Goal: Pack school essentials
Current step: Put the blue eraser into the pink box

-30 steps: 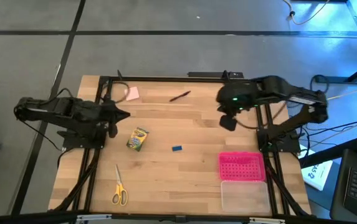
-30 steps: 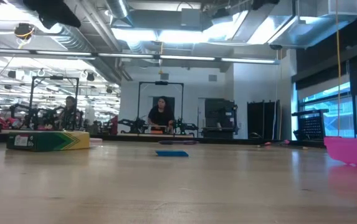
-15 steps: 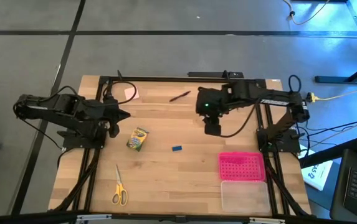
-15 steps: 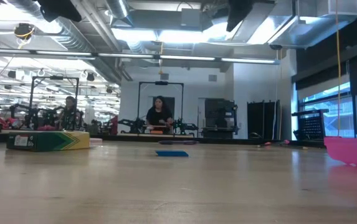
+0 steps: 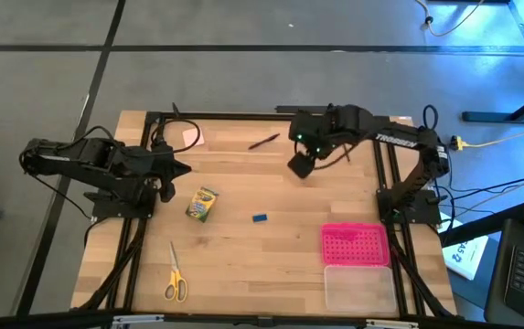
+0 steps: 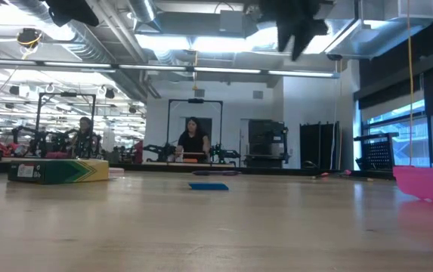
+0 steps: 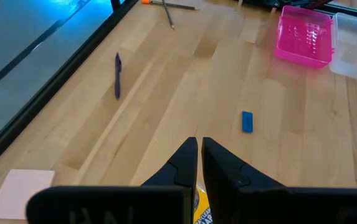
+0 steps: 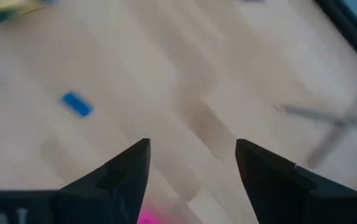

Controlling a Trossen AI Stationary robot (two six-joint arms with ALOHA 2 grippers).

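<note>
While the right arm carries a pale brand word along its forearm in the high view, which reads TROSSEN, no other writing on the table can be made out; the crayon box [image 5: 201, 204] shows only its green and yellow print.

The right gripper [image 5: 300, 165] hangs above the far middle of the table [image 5: 271, 265], its fingers [image 8: 126, 167] spread wide with nothing between them. The dark red pen [image 5: 263, 142] lies just beside it, toward the far edge — apart from the fingers, not touched. In the right wrist view two crossed pencils [image 8: 331, 121] show as a blur near the table's edge.

The left gripper [image 5: 176, 170] waits over the left side, fingers [image 7: 189, 163] pressed together and holding nothing, with the crayon box just below its tip.

Other items lie loose and well apart:
- pink sticky-note pad [image 5: 193, 137] at the far left corner
- small blue eraser [image 5: 260, 218] near the centre
- yellow-handled scissors [image 5: 175, 277] at the near left, blades pointing away from the near edge

The clear lid [image 5: 360, 287] sits at the near right with its pink perforated case [image 5: 355, 244] lying just beyond it — nothing can be seen inside the case. Nothing lies between the right gripper and the pen.

In the low view, people sit at benches in the room behind.
</note>
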